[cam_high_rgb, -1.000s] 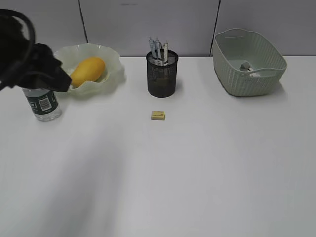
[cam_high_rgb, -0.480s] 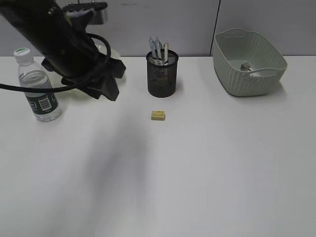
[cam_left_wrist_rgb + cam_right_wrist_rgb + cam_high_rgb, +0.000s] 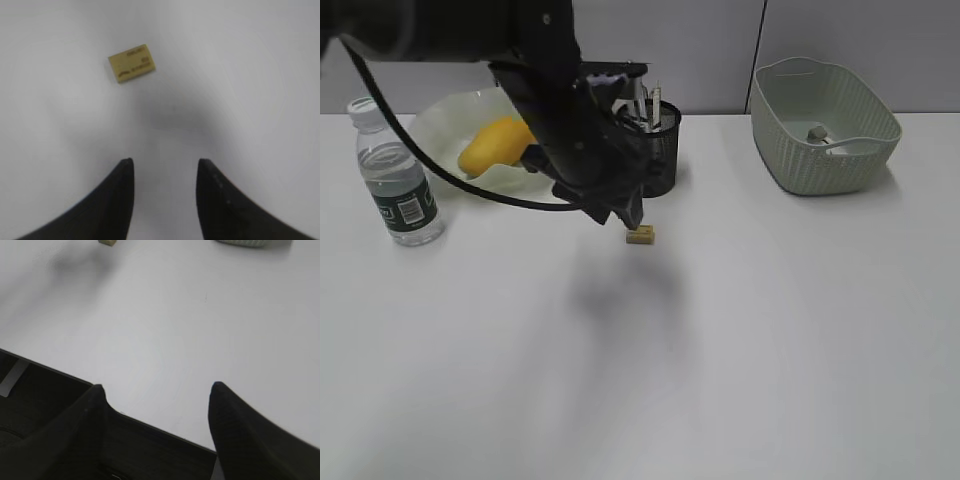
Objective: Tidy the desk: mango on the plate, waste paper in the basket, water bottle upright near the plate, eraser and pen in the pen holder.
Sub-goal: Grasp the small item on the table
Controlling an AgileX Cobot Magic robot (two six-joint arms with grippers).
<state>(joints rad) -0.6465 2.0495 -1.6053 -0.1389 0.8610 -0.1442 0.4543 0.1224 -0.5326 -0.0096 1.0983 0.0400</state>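
Note:
The small yellow eraser (image 3: 640,236) (image 3: 132,63) lies on the white desk (image 3: 740,330) in front of the black mesh pen holder (image 3: 660,165), which has pens (image 3: 642,101) in it. My left gripper (image 3: 623,212) (image 3: 164,162) hangs open just above and left of the eraser, holding nothing. The mango (image 3: 495,145) rests in the wavy green plate (image 3: 445,112). The water bottle (image 3: 396,180) stands upright left of the plate. Waste paper (image 3: 818,133) lies in the ribbed basket (image 3: 825,160). My right gripper (image 3: 157,387) is open over the desk's front edge.
My left arm (image 3: 550,90) crosses in front of the plate and covers part of the pen holder. In the right wrist view the desk's near edge (image 3: 150,422) runs between the fingers, with a dark drop below it.
My left arm has swung right, from beside the bottle and plate to above the eraser. The bottle, mango and eraser have stayed in place.

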